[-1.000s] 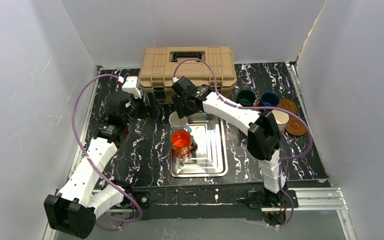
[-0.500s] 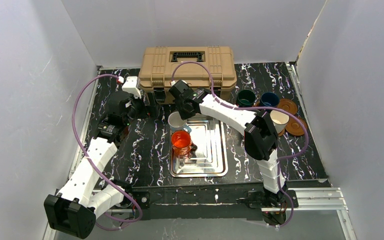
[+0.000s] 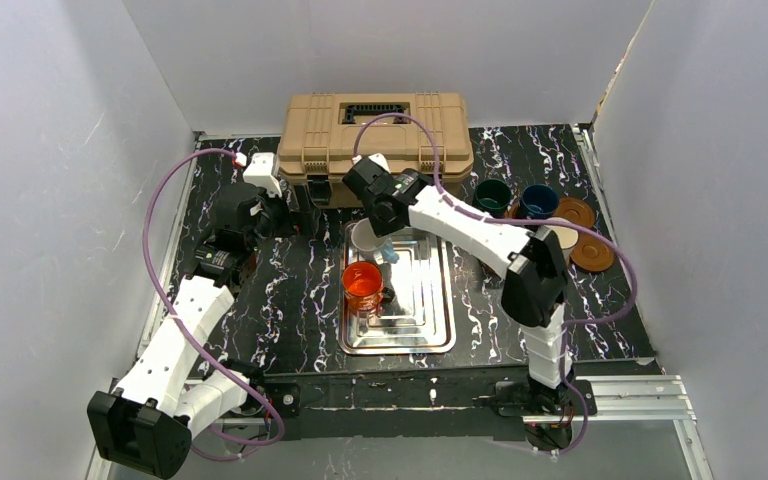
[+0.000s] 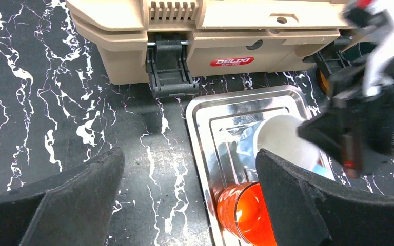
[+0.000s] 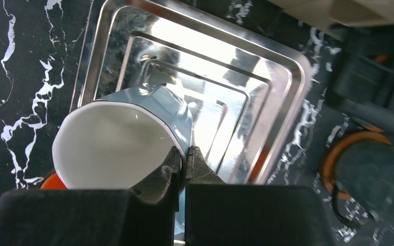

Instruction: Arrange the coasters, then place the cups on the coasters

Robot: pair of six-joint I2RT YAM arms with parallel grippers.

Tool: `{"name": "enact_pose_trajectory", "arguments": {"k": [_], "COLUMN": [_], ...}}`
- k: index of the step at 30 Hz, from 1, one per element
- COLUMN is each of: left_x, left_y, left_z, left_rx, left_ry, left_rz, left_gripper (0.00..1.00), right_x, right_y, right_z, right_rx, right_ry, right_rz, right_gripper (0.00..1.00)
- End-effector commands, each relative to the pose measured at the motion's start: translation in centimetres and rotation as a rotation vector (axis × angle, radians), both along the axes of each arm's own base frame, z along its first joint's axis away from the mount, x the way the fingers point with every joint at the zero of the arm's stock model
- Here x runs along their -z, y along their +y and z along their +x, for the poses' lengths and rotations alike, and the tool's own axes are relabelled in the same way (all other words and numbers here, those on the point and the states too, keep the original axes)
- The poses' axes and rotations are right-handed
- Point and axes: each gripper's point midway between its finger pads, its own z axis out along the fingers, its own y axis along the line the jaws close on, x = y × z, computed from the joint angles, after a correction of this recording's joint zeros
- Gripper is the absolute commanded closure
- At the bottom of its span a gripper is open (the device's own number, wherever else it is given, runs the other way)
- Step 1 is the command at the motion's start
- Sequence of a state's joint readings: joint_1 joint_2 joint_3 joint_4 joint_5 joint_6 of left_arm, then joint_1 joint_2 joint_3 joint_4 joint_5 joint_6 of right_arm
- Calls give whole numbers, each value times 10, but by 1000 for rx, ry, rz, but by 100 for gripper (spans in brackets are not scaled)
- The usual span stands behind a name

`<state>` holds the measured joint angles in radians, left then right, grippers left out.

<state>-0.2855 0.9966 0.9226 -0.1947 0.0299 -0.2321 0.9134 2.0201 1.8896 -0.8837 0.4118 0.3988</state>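
Right gripper [image 5: 184, 156] is pinching the pale cup [image 5: 113, 136] by its rim over the tray [image 5: 282, 77], with the orange cup [image 3: 362, 282] at its 6 o'clock. Left gripper [image 4: 187, 179] hangs wide open.

right hand [image 5: 185, 155] now clamped on white cup [image 5: 113, 141] rim, cup tipped over tray [image 5: 210, 66]

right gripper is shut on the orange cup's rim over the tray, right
No. The right gripper is shut on the white cup's rim over the tray; the orange cup is ungripped. The right wrist view shows it.
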Motion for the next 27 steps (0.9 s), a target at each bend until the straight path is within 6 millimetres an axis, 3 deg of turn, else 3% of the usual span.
{"name": "enact_pose_trajectory", "arguments": {"k": [1,6,11,20,27], "left_x": [-11,-7,-3,-3,-5], "left_y": [3,8,10,9,15], "left_z": [-2,1,2,3,3], "left_rx": [-5,-31,-43,-39,-58], "left_ry": [-33,-28,-22,-20,-33], "left_rz": [11,31,43,42,61], "left_gripper": [2,2,2,2,2], "right_x": [-107,-148,-174,-186,-167], "right_y": [-31,-77,-141,-268,-360], "right_z": [2,-2,15,51,79], "right_rx": [87,160,278,604,896], "right_ry": [-201,-277,-285,-314,-289], "right_rz": [116,111,211,278,447], "right_gripper": [99,99,99,99,99]}}
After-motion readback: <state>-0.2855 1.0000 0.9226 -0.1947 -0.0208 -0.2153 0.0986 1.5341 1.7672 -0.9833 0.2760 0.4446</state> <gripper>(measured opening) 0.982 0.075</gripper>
